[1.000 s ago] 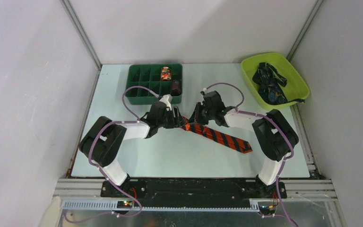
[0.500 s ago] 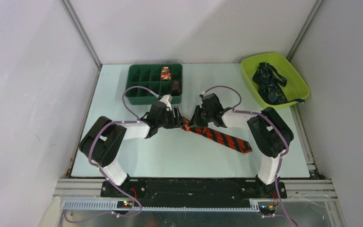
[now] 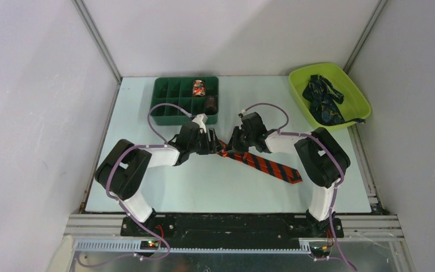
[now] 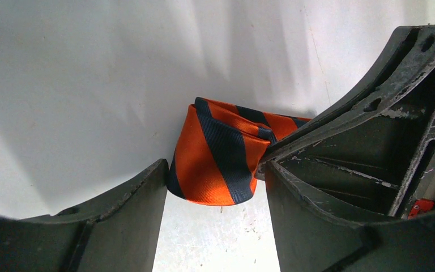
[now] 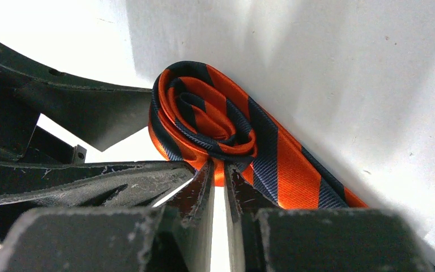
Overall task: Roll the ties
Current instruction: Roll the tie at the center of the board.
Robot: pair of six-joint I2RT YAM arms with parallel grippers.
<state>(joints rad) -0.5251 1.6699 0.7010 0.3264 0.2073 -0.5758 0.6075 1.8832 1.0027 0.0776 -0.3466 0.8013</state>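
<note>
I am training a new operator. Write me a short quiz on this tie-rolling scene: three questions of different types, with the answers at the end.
1. Multiple choice: what lies in the lime-green bin? A) white socks B) dark navy ties C) yellow cups
2. True or false: the orange striped tie is rolled up along its whole length.
3. Short answer: which gripper pinches the edge of the roll?

Key
1. B.
2. False: its wide end lies flat and unrolled.
3. The right gripper.
</note>
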